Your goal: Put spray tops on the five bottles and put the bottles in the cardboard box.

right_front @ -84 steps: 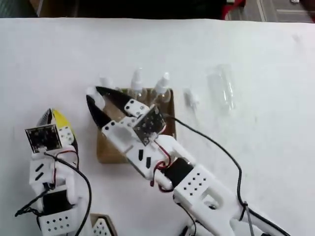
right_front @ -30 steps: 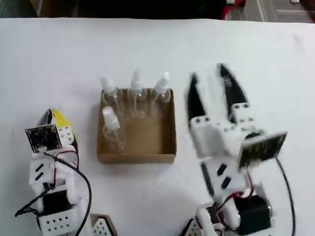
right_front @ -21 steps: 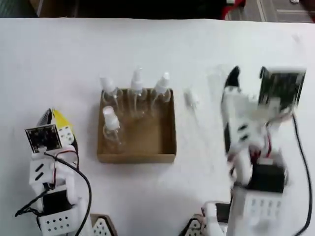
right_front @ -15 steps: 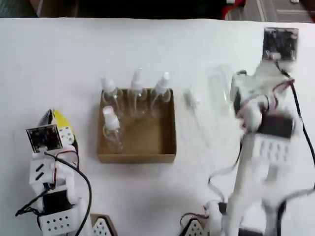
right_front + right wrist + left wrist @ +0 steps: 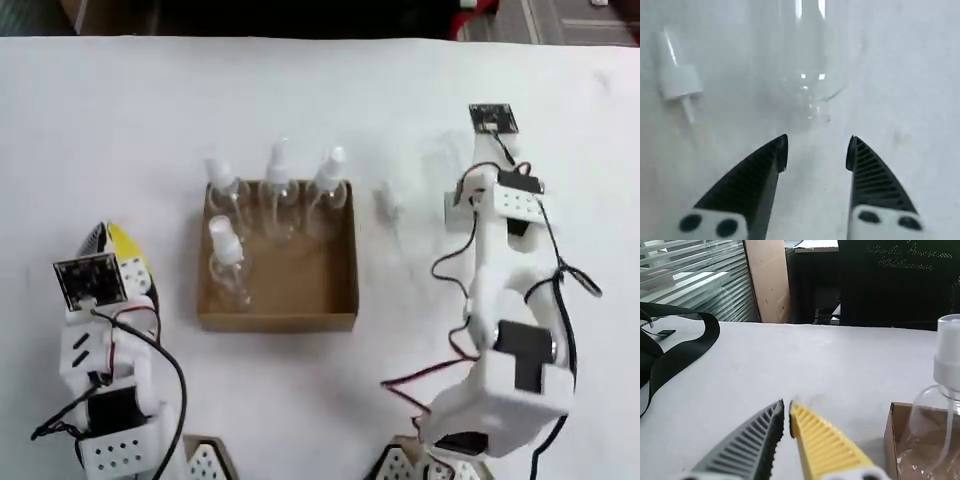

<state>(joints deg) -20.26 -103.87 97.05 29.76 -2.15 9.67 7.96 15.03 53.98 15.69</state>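
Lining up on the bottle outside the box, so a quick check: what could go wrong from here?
The clear bottle lies on its side ahead of the open right gripper; it may roll away or slip when pinched. The loose spray top lies close beside it and could get knocked away.

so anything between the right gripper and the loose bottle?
Nothing visible. The right gripper is open, the clear bottle lies straight ahead of its fingertips, and the loose spray top lies off to one side, apart from both.

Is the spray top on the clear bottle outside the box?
Off: the clear plastic bottle lies bare-necked, the white spray top apart.
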